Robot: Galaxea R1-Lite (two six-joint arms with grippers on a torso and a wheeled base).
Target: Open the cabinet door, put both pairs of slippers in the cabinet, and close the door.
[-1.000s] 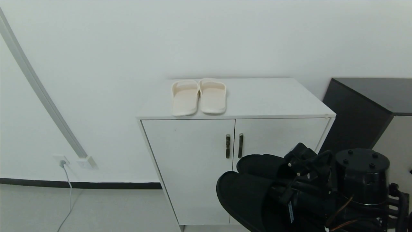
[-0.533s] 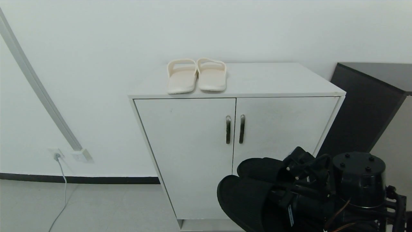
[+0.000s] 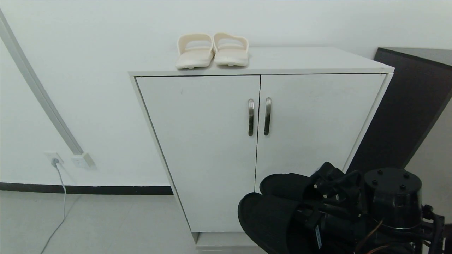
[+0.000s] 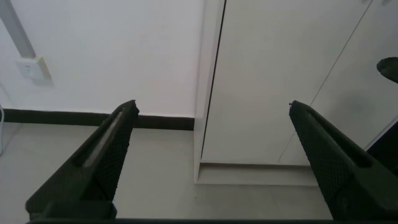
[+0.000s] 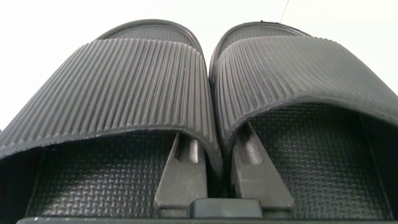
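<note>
**Black pair gripped, cabinet doors closed**

Since a second ago the head camera has sunk, so the white cabinet [image 3: 197, 148] stands higher in view. Its flat doors are closed, with the metal bar handles [image 3: 259, 116] side by side. The right gripper [image 5: 217, 165] pinches the ribbed black slippers [image 3: 275, 208] together, low before the right door. The smooth cream slippers [image 3: 212, 51] rest on top. The left gripper [image 4: 211, 109] gapes wide, empty.

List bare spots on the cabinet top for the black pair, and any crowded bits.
Cabinet top: bare from the cream slippers across to its right edge; only a narrow strip left of them. Crowded: the black slippers hang low before the right door.
</note>
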